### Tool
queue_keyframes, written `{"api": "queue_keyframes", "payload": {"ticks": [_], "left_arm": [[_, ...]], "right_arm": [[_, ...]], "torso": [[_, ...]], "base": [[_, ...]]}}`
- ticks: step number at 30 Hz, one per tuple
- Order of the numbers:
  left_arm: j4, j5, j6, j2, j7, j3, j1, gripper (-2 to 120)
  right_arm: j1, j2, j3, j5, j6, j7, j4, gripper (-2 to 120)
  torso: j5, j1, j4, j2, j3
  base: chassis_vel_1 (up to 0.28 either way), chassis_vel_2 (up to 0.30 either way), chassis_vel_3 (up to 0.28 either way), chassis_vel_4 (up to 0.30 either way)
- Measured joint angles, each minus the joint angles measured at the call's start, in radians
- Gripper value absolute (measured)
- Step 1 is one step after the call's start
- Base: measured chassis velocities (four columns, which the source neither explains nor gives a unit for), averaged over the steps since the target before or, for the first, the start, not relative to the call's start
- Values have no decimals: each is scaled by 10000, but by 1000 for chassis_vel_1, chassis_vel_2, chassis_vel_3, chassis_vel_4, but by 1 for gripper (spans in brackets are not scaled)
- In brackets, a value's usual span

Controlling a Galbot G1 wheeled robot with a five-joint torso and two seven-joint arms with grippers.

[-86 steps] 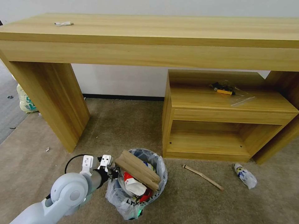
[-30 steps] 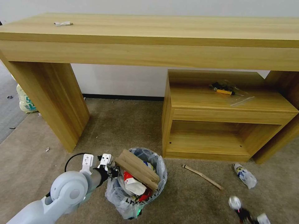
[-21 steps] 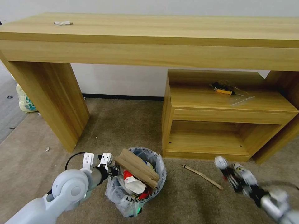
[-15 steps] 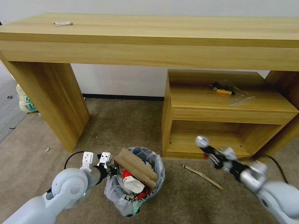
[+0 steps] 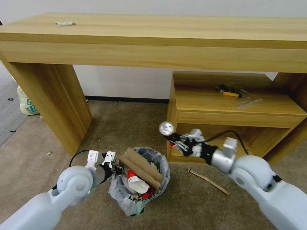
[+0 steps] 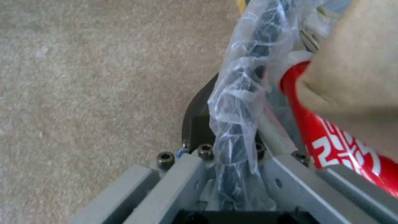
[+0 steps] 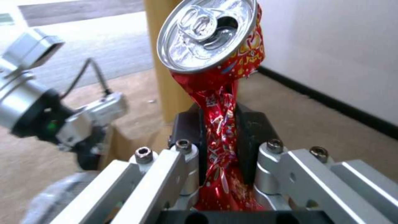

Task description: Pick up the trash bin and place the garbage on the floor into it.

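Two grippers busy: left gripper (image 5: 115, 169) clamped on plastic-lined rim of small round black trash bin (image 5: 140, 188), right gripper (image 5: 174, 143) pinching crushed red can (image 5: 167, 129) above it. Brown cardboard piece (image 5: 140, 167) across bin's mouth, wooden stick (image 5: 208, 181) on beige carpet floor (image 5: 124, 127) beside low wooden shelf unit (image 5: 233, 121).

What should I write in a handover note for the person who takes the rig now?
Left gripper: shut on the trash bin, pinching its bag-lined rim at the side.
Right gripper: shut on the crushed red can, held in the air near the bin, in front of the low wooden shelf.
Done: cardboard piece and other litter sit in the bin.
Left: the can is not yet dropped in; the wooden stick lies on the carpet.
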Motion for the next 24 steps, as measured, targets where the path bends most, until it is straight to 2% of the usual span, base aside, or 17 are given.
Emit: {"api": "queue_keyframes", "payload": {"ticks": [3, 12, 15, 17, 19, 21, 23, 24], "left_arm": [[39, -90, 0, 33, -15, 60, -143, 0], [12, -135, 2, 80, -11, -48, -52, 0], [21, -135, 2, 48, -10, -63, -50, 0], [32, -134, 2, 27, -10, -68, -53, 0], [32, -134, 2, 21, -9, -70, -56, 0], [32, -134, 2, 10, -9, -86, -61, 0], [34, -134, 2, 5, -9, -90, -61, 0], [39, -132, 2, -3, -9, -109, -47, 0]], "right_arm": [[370, 90, -828, -50, -138, 74, -196, 14], [32, 96, -1265, -452, -386, 276, -61, 14], [-97, 52, -1260, -502, -452, 348, 36, 18], [-270, -8, -1168, -641, -449, 393, 102, 30], [-312, -21, -1134, -664, -441, 402, 123, 32], [-497, -78, -957, -702, -409, 465, 257, 45], [-556, -90, -893, -703, -396, 480, 298, 46], [-698, -133, -717, -708, -367, 498, 407, 53]], "torso": [[0, 0, 0, 0, -1], [2, -2, 0, 1, -2], [1, -2, 0, 2, -2], [2, -2, -1, 2, -2], [2, -2, -1, 1, -2], [2, -2, -1, 2, -2], [2, -2, -1, 1, -2], [2, -2, -1, 2, -2]], "base": [[0, 0, 0, 0], [0, 0, 0, 0], [0, 0, 0, 0], [0, 0, 0, 0], [0, 0, 0, 0], [0, 0, 0, 0], [0, 0, 0, 0], [0, 0, 0, 0]]}}
